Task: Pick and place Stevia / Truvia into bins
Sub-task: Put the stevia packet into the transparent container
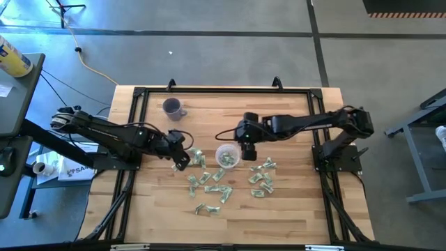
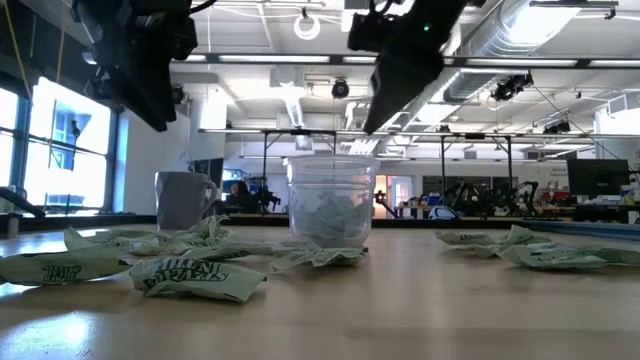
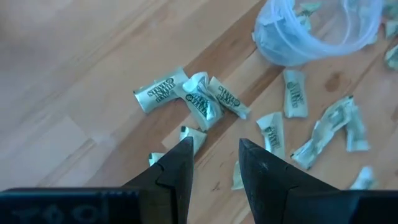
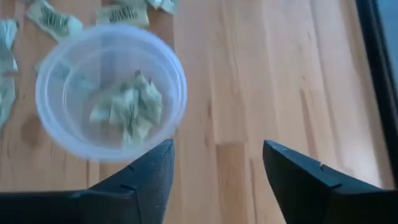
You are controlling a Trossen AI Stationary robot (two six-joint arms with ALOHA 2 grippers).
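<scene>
Sachets [image 2: 195, 278] scattered round cup [image 2: 331, 200]; mug [image 2: 181, 199] behind; right gripper [image 4: 214, 180] released above cup; left gripper [image 3: 214, 171] parted, empty.

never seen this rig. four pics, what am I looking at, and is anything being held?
Two robot arms work at a wooden table. One picture looks straight down, one sits at table height, and two come from cameras on the wrists. Green-and-white sweetener sachets are scattered around a clear plastic cup that already holds a few; a purple mug stands aside. The right pincer hovers open just above the cup, empty. The left pincer hangs open over loose sachets, holding nothing.
</scene>
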